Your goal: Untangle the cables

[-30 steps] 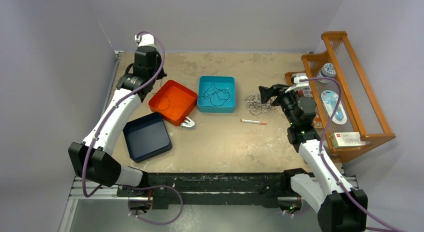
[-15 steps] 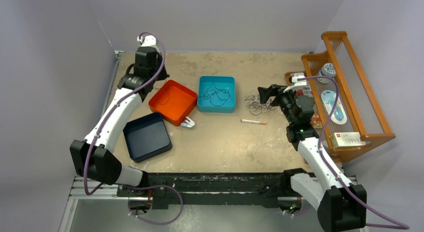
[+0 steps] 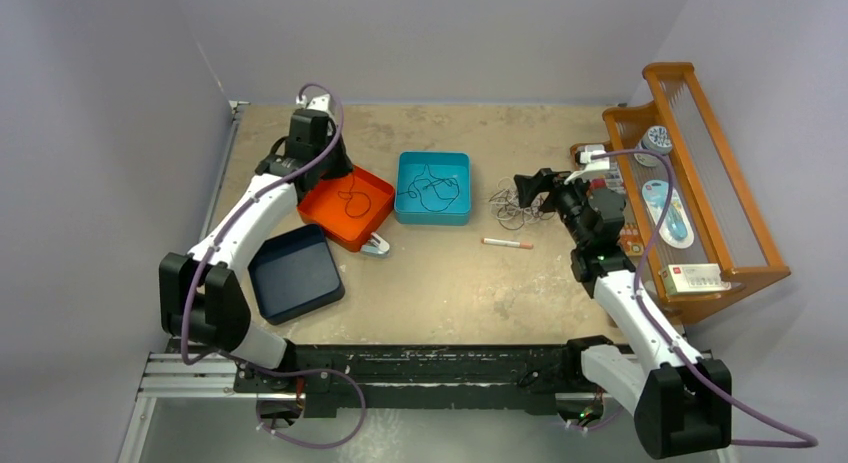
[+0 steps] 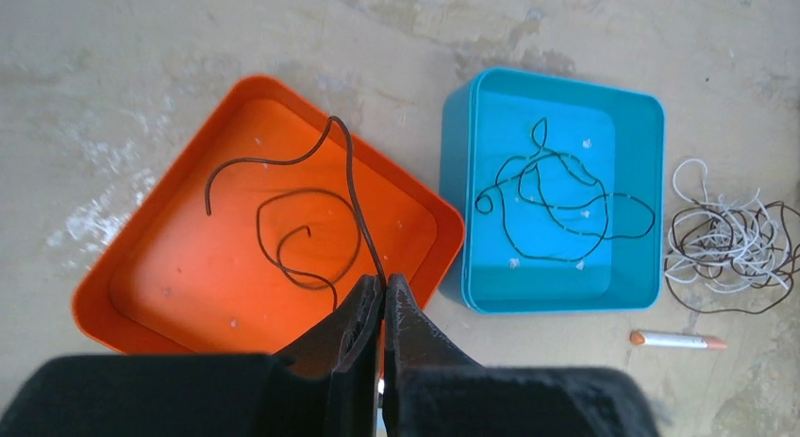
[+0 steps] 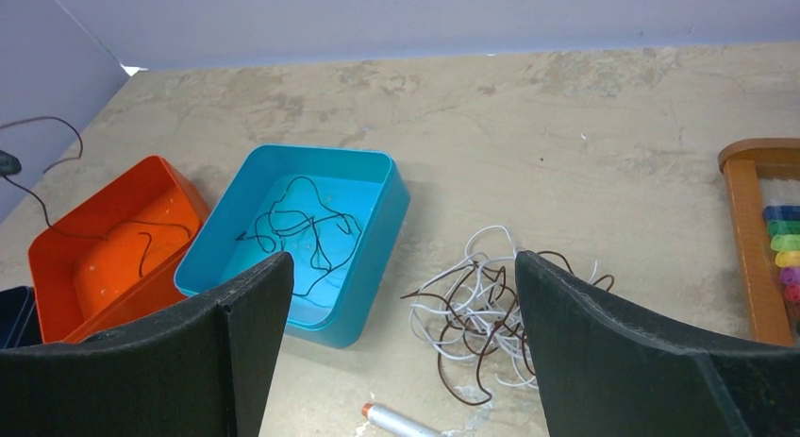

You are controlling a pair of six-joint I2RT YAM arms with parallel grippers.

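- While the left gripper [image 4: 384,284] sits at the bottom centre of the left wrist view, its jaws are clenched partway along a dark brown cable [image 4: 351,187].
- From the fingertips, that cable rises toward the upper middle of the frame. It bends left and its remainder lies in loose curls on the floor of the orange tray [image 4: 104,291].
- Just right of the orange tray stands a blue tray [image 4: 651,173], with a thin black cable [image 4: 542,154] looped loosely inside it.
- At the right edge of the same view, a tangle of whitish and brown cables [image 4: 731,243] rests on the bare table [image 3: 440,293], close beside the blue tray.
- A white pen [image 4: 675,340] with an orange tip lies below the tangle, apart from it.
- The right gripper [image 5: 401,267] is released, its two dark fingers spread wide at the bottom of the right wrist view and holding nothing; the tangle shows between them, farther up the table.
- Lower left in the top view, a dark blue tray [image 3: 295,273] sits near the orange one.
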